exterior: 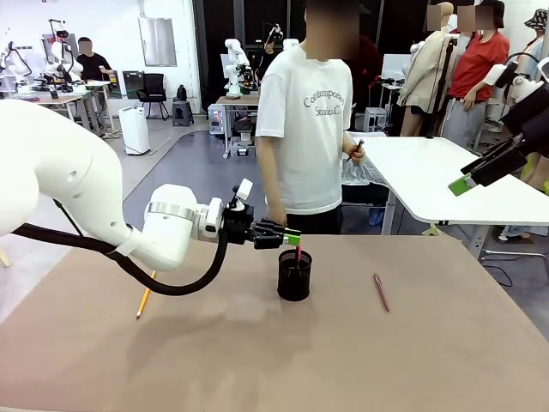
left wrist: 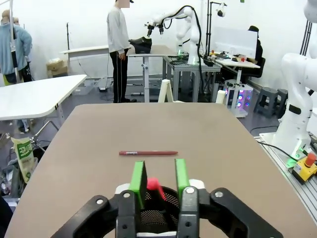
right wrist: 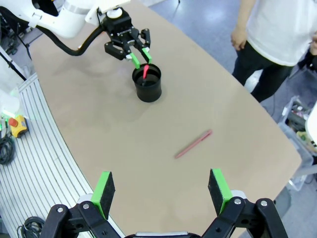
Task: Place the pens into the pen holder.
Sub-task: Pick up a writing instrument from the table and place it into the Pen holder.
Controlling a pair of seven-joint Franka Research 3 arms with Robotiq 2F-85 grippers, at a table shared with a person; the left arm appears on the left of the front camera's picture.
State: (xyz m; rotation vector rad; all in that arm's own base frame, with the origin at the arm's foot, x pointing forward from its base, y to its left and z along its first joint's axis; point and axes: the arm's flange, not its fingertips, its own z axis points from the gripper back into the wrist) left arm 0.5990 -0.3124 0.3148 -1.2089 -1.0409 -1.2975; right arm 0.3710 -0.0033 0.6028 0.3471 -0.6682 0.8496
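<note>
Front: L claw (exterior: 293, 238) just over holder (exterior: 294, 279); inside it one black pen (exterior: 298, 255), red cap up, nothing else seen. Pink pen (exterior: 380, 292) and pencil (exterior: 144, 300) flat on table (exterior: 257, 360), opposite sides, well apart from holder. R claw (exterior: 461, 184) raised far right. L wrist: jaws parted, cap loose between, not pinched. R wrist: R claw spread wide, empty, high over pink pen. Step, prob.: first pen delivered. Next: lift clear w/o snagging cap, then fetch pencil.

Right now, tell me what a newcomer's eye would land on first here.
The left arm's fingers hover open over the black mesh pen holder at the middle of the table, a red-capped pen standing in it. A red-pink pen lies loose to its right, a yellow pencil far left, and a person in a white T-shirt stands at the far edge.
</note>
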